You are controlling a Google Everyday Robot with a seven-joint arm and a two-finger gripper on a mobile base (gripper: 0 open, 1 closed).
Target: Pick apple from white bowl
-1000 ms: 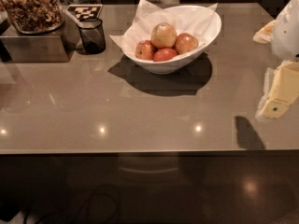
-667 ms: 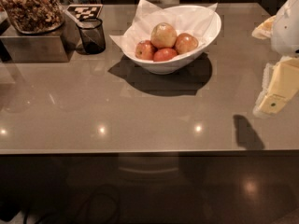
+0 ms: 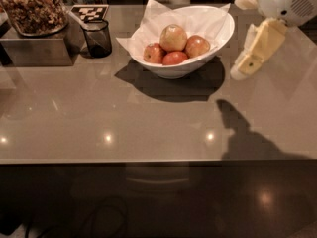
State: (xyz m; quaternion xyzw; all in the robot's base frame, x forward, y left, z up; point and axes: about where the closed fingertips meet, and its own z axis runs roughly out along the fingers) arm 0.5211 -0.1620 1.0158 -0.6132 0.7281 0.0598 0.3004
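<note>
The white bowl (image 3: 218, 36) stands at the back middle of the brown table, lined with crinkled white paper. The apple (image 3: 173, 37), pale yellow-gold with a red blush, lies on top of three smaller, redder apples (image 3: 197, 45) in the bowl. My gripper (image 3: 239, 38) hangs above the table just right of the bowl's rim. It is open and empty, and its pale yellow fingers (image 3: 257, 51) point left toward the bowl. It does not touch the bowl or the apple.
A small dark glass cup (image 3: 97, 37) stands left of the bowl. A metal box with a container of brown snacks (image 3: 32, 11) is at the far left. The table's front edge (image 3: 148, 160) runs across the lower middle. My arm's shadow (image 3: 247, 138) falls at front right.
My gripper has moved left and farther back, from the right edge of the table to just beside the bowl. The bowl and apples have not moved.
</note>
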